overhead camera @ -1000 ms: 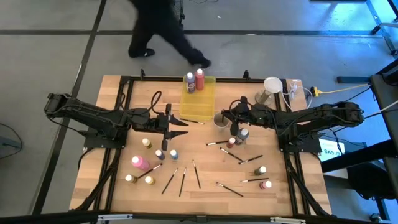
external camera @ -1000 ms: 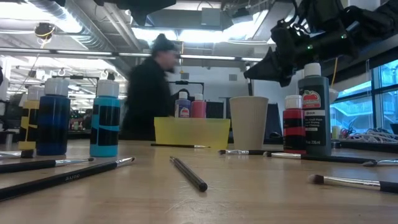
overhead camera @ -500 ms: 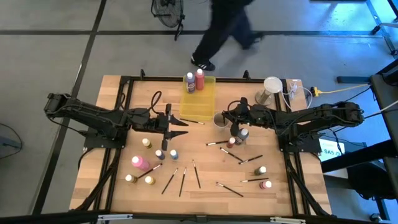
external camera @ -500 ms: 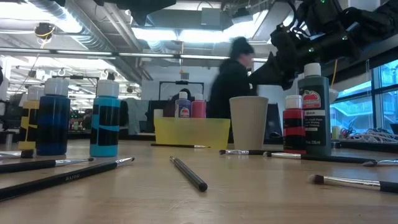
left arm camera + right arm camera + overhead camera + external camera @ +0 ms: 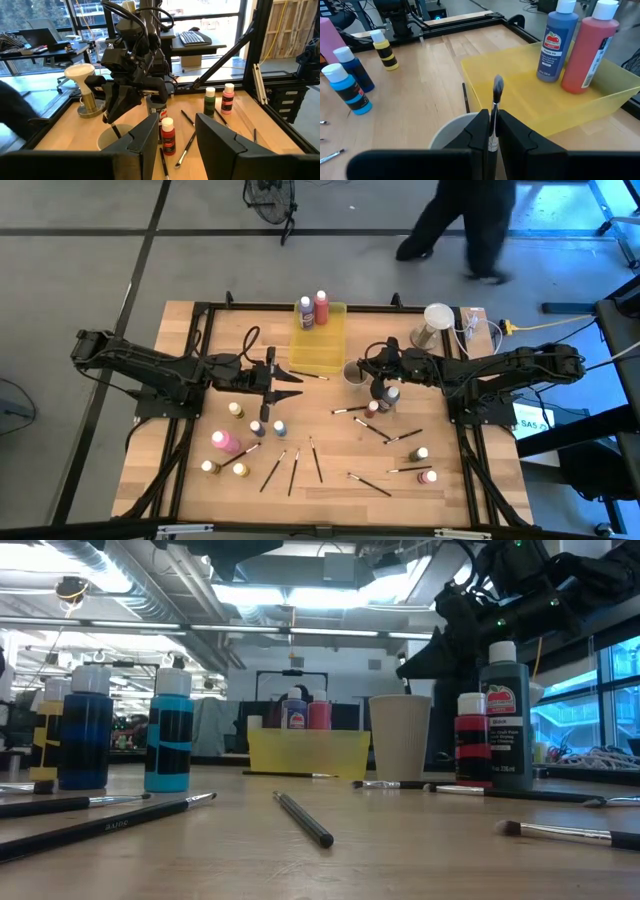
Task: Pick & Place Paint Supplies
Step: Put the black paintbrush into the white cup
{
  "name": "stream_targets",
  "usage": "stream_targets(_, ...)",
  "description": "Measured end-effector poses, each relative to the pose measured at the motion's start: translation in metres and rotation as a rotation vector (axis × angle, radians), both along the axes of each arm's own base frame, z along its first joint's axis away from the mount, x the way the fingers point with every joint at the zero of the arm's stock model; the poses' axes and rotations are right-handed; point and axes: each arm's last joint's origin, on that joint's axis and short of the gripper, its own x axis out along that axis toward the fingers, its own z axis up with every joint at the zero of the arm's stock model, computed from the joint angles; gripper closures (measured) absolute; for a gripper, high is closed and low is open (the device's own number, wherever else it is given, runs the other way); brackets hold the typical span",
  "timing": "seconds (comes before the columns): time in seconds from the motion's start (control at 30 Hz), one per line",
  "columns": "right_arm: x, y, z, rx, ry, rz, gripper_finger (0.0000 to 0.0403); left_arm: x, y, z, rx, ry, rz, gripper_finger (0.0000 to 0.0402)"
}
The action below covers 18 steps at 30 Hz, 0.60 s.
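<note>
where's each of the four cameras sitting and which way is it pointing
High: overhead, straight down; both arms, yellow tray.
Low: tabletop height, level across; right arm above a dark bottle.
Left wrist: past its open left gripper toward the right arm.
Right wrist: right gripper pinching a brush over the cup.
All but the left wrist share the tray.

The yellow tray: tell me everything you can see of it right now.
The yellow tray is a shallow rectangle of see-through yellow plastic, lying flat at the table's far middle. In one end stand two upright bottles, a blue one and a red one, both white-capped; the rest of it is bare. A thin brush lies on the wood near it. The right gripper, shut on a brush, hangs over the cup beside the tray.
</note>
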Motion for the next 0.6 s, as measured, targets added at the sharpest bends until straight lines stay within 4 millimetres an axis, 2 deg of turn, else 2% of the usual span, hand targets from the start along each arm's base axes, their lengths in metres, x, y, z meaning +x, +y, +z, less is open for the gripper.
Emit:
stream_targets(0.4,-0.0002,0.0000,-0.0006,0.017,0.001,-0.006,0.0361,0.0000,0.0000,0.0000,0.000,0.000,0.000,0.0276)
stream_targets(0.6,-0.0007,0.0001,-0.0020,0.019,0.016,-0.006,0.0330,0.0000,0.0000,0.0000,0.000,0.000,0.000,0.0276)
